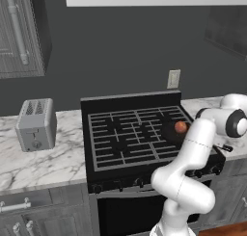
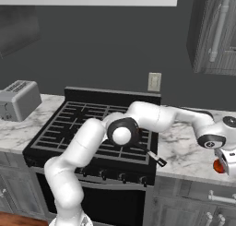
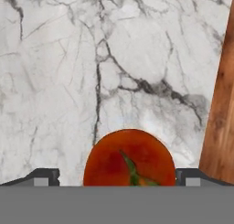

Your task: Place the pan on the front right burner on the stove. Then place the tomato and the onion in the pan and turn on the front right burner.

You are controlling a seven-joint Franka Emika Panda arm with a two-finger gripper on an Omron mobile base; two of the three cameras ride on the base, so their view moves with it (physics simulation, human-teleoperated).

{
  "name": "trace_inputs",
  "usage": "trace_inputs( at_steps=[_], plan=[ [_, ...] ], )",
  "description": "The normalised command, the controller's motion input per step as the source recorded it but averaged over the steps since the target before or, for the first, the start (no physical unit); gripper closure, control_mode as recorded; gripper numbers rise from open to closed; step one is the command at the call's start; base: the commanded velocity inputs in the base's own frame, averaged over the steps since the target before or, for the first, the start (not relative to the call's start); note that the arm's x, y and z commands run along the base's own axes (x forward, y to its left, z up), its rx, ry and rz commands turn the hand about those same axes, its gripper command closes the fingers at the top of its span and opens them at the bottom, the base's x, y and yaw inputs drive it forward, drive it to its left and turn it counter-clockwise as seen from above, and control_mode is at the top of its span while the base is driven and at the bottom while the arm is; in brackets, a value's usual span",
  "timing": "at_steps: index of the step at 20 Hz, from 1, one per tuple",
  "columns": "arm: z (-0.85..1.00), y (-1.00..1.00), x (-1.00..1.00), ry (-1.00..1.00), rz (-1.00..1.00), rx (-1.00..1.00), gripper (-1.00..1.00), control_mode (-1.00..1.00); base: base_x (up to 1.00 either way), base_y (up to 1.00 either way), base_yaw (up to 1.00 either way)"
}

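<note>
The white arm hid most of the small black frying pan [image 1: 170, 130] in the right base view. The grey band cut off the bright red-orange tomato [image 3: 129, 158] below, and whether the gripper [image 3: 117, 177] touched it was unclear.

**Even, flat light — soft rendered detail**

We see dim, even lighting with no glare. The dark wall [image 1: 120, 52] stays murky while the marble counter [image 3: 68, 81] reads bright. Shadows are faint. Edges look slightly soft and pixelated — we notice no lens distortion at the borders.
</note>
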Motion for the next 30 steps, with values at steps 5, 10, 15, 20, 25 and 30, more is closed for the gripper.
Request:
trace_inputs(
  at_steps=[5,10,15,20,25,30],
  plan=[
    [-0.16,-0.21,0.21,0.0,0.0,0.0,-1.0,-1.0,0.0,0.0,0.0],
    [-0.12,-0.28,-0.05,0.02,0.0,0.0,-1.0,-1.0,0.0,0.0,0.0],
    [-0.12,-0.09,-0.07,0.03,0.0,0.0,-1.0,-1.0,0.0,0.0,0.0],
    [-0.04,0.0,0.0,0.0,0.0,0.02,-1.0,-1.0,0.0,0.0,0.0],
    [0.0,0.09,0.0,0.0,0.0,0.02,-1.0,-1.0,0.0,0.0,0.0],
    [-0.02,0.27,0.0,0.01,0.0,0.0,-1.0,-1.0,0.0,0.0,0.0]
  ],
)
